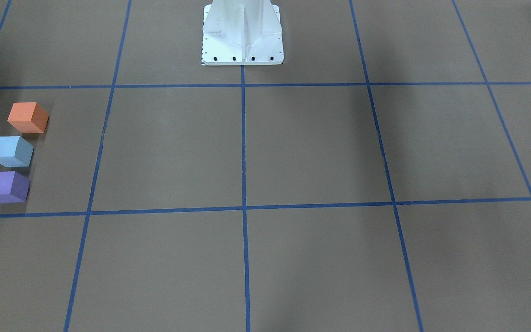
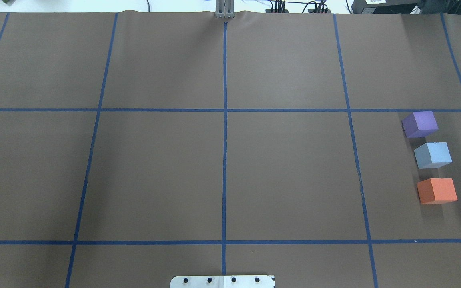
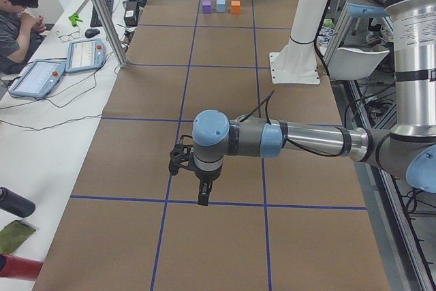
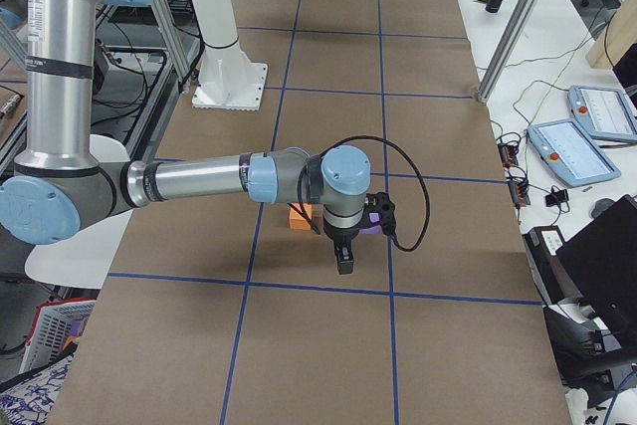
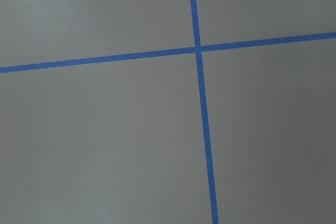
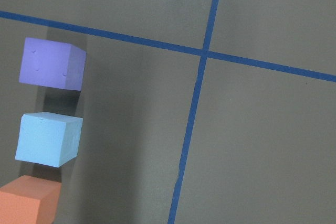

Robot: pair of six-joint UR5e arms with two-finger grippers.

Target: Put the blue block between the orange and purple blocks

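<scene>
The blue block (image 2: 433, 155) stands on the brown table in a row between the purple block (image 2: 419, 124) and the orange block (image 2: 436, 191), at the robot's right side. The front-facing view shows the same row: orange (image 1: 28, 117), blue (image 1: 12, 151), purple (image 1: 6, 186). It also shows in the right wrist view, blue (image 6: 48, 139) in the middle. My right gripper (image 4: 344, 266) hangs above the table near the row and hides part of it; the orange block (image 4: 299, 218) peeks out. My left gripper (image 3: 202, 200) hangs over bare table far from the blocks. I cannot tell whether either gripper is open or shut.
Blue tape lines (image 2: 225, 160) divide the table into squares. The white robot pedestal (image 1: 242, 32) stands at the table's middle edge. An operator (image 3: 17, 18) sits at a side desk with tablets (image 3: 85, 54). A metal post (image 3: 102, 11) stands at the table's edge.
</scene>
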